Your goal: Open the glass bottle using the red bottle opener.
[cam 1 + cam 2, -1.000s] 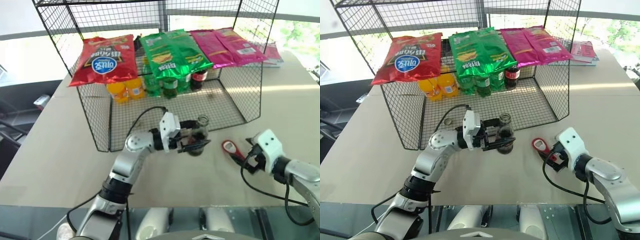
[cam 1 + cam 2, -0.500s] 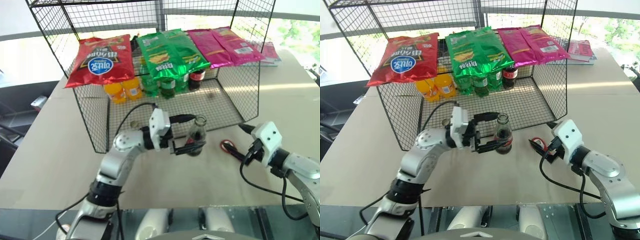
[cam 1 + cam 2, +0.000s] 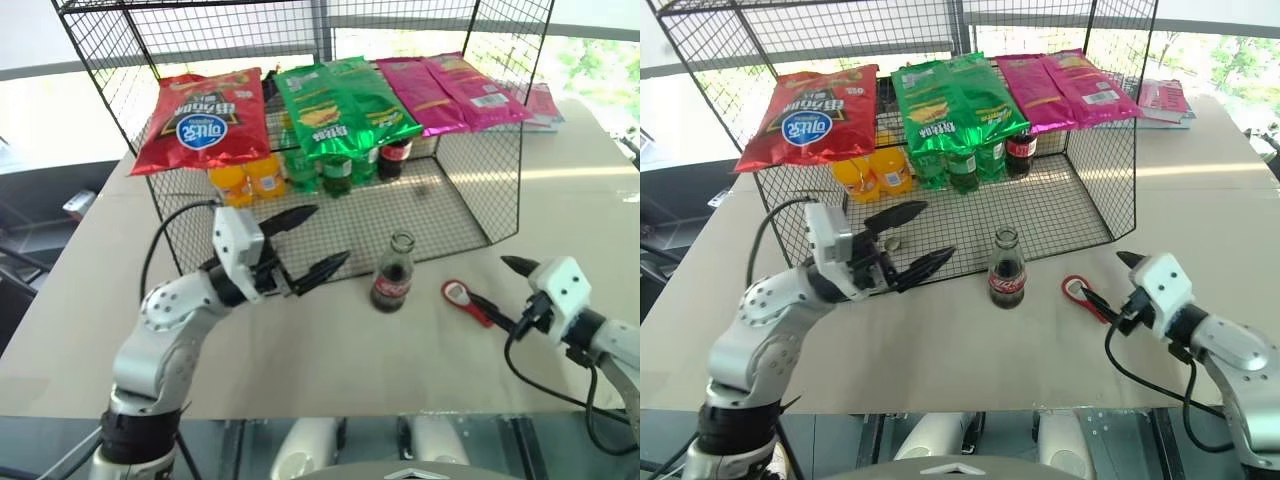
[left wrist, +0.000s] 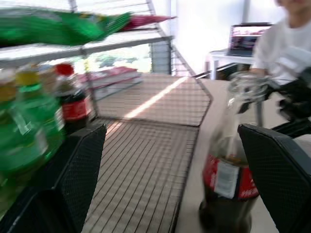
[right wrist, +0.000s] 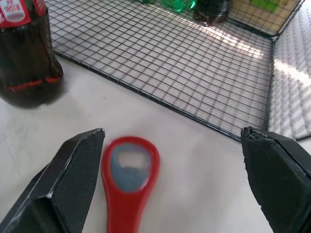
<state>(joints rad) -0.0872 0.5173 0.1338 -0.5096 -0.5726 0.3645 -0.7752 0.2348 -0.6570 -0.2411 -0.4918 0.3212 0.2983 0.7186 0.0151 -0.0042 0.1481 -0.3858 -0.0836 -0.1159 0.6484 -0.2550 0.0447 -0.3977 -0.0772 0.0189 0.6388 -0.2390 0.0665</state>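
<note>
Table point(image 3: 90, 290): glass bottle point(image 3: 392, 274) upright just in front of the wire rack point(image 3: 470, 200), red opener point(image 3: 465, 299) flat beside it. Left gripper point(image 3: 308, 243) (fingers spread, empty) apart from the bottle; right gripper point(image 3: 496, 284) spread wide above the opener. Rack: snack bags point(image 3: 330, 100) above, drink bottles point(image 3: 300, 170) below.

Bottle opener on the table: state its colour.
Red, with a grey inner ring; the bottle opener shows best in the right wrist view.

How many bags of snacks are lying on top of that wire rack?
5: a red bag at the left, two green bags in the middle, two pink bags at the right. Others may be hidden beneath.
</note>
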